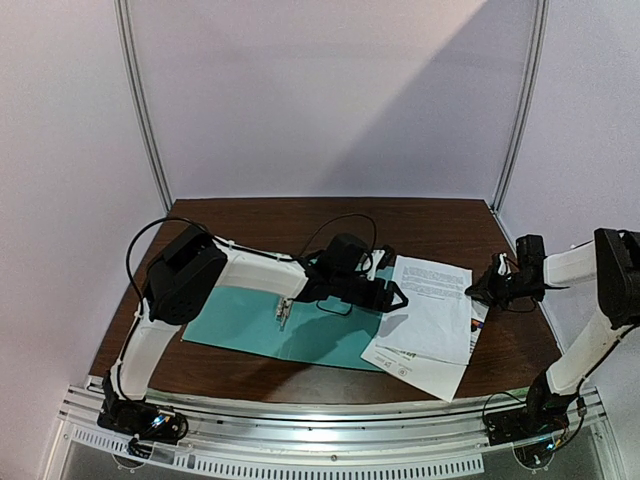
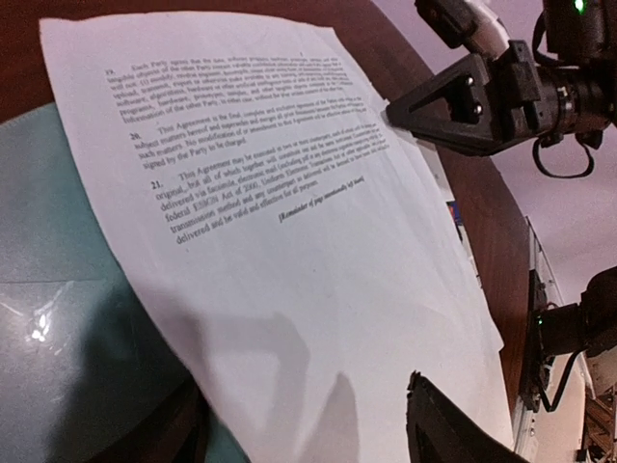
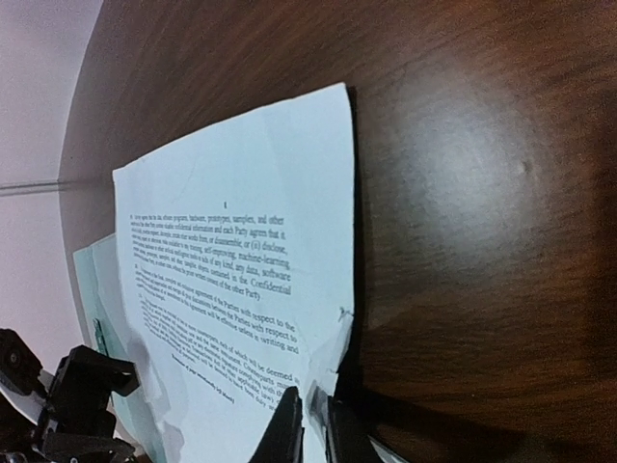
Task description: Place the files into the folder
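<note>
Jaws of the right gripper (image 1: 476, 290) are seen from the top view set close together at the right-hand edge of the white paper sheet with plain black printed text (image 1: 432, 305). Those of the left gripper (image 1: 398, 296) are spread at the opposite edge, so the sheet is bracketed between the two. Beneath it, a second white paper sheet with colour print (image 1: 425, 372) is exposed on the near side. Behind the left jaws, the thin teal-green rectangular plastic folder (image 1: 250, 330) is laid flat on the dark brown wooden table (image 1: 300, 225), with its small metal clip (image 1: 283, 314) beside the left forearm. The sheets overlap its edge but are not yet inside.

From the left wrist view, the jaws are shown wide and nothing is gripped. Both fingers are visible at the bottom, and the text sheet is spread ahead of them, partly over the folder. The right gripper is met at the sheet's far edge.

From the right wrist view, the fingers (image 3: 284, 439) are narrowed onto a curled-up strip of the text sheet's edge, which appears to be pinched between them. This hold is judged to be meant for lifting or dragging the sheet toward the folder, which is seen beyond the sheet, next to the left gripper.
</note>
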Motion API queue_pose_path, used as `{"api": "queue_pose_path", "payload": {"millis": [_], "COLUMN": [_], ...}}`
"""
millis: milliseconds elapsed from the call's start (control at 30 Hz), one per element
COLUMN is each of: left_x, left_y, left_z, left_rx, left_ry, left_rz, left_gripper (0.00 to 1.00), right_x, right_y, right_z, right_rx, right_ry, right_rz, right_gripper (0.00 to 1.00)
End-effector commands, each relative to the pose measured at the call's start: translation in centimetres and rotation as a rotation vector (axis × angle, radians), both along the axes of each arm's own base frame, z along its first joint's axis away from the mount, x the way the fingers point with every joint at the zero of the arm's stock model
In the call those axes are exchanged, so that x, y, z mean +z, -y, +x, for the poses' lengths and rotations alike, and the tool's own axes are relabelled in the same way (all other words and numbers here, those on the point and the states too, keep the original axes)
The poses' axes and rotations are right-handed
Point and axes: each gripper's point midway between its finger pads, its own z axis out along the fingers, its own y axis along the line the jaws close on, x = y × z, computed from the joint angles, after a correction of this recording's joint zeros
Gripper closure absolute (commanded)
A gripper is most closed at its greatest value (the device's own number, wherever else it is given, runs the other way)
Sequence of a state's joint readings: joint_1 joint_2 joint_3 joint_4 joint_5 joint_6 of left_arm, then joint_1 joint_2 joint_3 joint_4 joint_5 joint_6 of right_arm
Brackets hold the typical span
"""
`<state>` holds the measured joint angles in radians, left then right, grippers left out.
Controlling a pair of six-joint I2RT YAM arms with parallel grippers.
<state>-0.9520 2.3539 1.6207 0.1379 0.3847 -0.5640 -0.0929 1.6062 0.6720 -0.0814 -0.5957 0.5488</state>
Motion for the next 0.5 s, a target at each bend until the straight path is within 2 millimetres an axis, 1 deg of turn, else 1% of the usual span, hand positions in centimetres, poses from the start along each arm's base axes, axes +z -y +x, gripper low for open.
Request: {"api": "queue_pose_path", "payload": {"millis": [0,67,200,333,467], "left_x": [-0.7,-1.2,-1.7,-2.1,-2.5], "left_y": [0.4,0.2,-0.5,-0.3,0.2], "left_z": [-0.2,0.0,1.0,0.9,1.0], "left_rx": [0.005,0.019,0.067,0.056,0.059], "left_ry": [-0.007,-0.009,0.012,-0.003,-0.011], "left_rz": [0.017,0.039,0.105,0.094,0.087], "left_gripper": [0.30,0.32,0.34,0.46,0.63], "right_x": [-0.9,-1.0,-1.0,-1.0,-1.0], "right_y": [0.2,0.2,0.2,0.1,0.0], "right_z": [-0.4,-0.4,-0.4,-0.4,-0.4], "right_rx": [-0.002,-0.002,0.000,0.002,0.006], "right_ry": [-0.043,-0.045,-0.046,-0.044,-0.044], "right_rz": [-0.002,-0.002,-0.003,-0.002,0.005], "right_gripper": [0.94,1.00,1.00,1.00,1.00]}}
